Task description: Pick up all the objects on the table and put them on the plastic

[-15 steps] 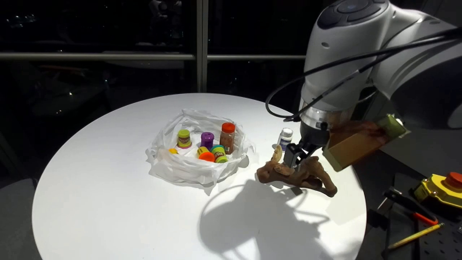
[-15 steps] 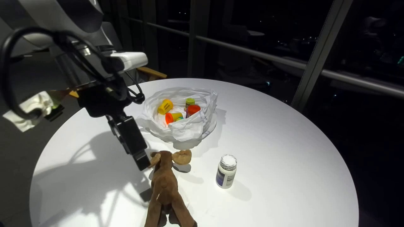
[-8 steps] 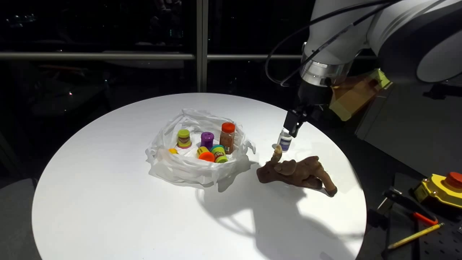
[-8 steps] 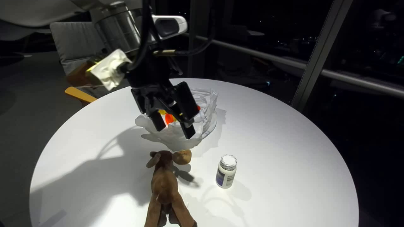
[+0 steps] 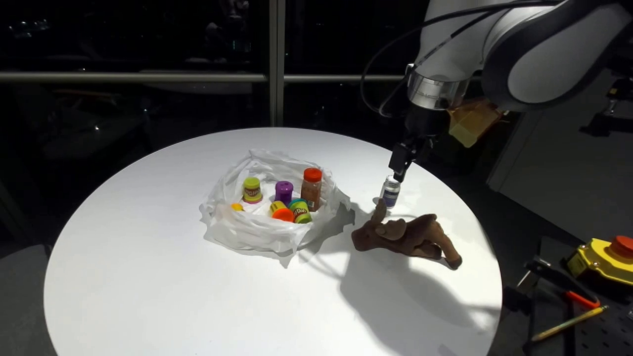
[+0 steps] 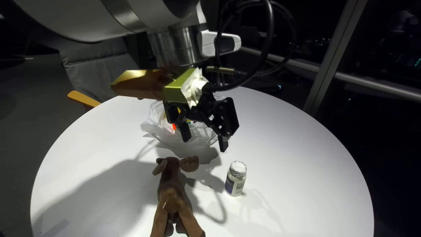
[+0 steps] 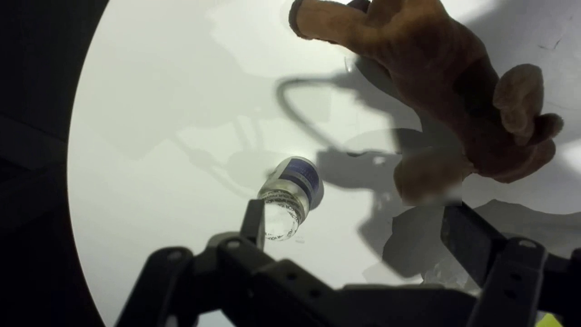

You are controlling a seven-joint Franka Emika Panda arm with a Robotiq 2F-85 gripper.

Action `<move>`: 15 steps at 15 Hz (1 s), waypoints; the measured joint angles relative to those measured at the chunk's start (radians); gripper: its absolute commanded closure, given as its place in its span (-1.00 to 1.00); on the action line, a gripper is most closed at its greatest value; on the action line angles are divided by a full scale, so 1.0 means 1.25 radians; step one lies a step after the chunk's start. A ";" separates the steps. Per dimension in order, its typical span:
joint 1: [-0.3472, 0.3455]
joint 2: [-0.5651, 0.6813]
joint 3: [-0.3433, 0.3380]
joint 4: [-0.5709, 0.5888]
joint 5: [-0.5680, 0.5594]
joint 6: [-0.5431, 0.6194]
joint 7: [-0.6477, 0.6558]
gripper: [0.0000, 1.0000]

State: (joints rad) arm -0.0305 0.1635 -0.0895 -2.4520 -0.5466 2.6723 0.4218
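Hovering outside the plastic bag (image 5: 247, 238), the gripper (image 6: 204, 141) is spread and empty, presumably to straddle the upright bottle (image 6: 235, 184) standing apart from the bag; the plush animal (image 6: 171, 194) lies nearer the bag, the tubs (image 5: 284, 193) sit inside, seemingly delivered

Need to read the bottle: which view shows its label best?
The wrist view: there the label looks largest, its purple part uncovered, though the fine print is too blurred to read. Both exterior views show the purple too, but smaller, with the print likewise unreadable.
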 measured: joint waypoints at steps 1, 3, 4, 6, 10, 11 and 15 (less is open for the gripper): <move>-0.001 0.014 -0.003 0.010 0.021 0.000 -0.019 -1.00; -0.001 0.042 -0.012 0.031 0.050 -0.003 -0.038 -1.00; -0.001 0.056 -0.018 0.042 0.058 -0.007 -0.041 -1.00; -0.001 0.084 -0.031 0.066 0.069 -0.012 -0.042 -1.00; -0.001 0.140 -0.052 0.116 0.103 -0.012 -0.048 -1.00; -0.001 0.155 -0.055 0.129 0.122 -0.012 -0.057 -1.00; -0.009 0.210 -0.055 0.176 0.215 -0.013 -0.123 -1.00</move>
State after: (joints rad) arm -0.0417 0.4257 -0.1580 -2.2320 -0.2779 2.6557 0.2685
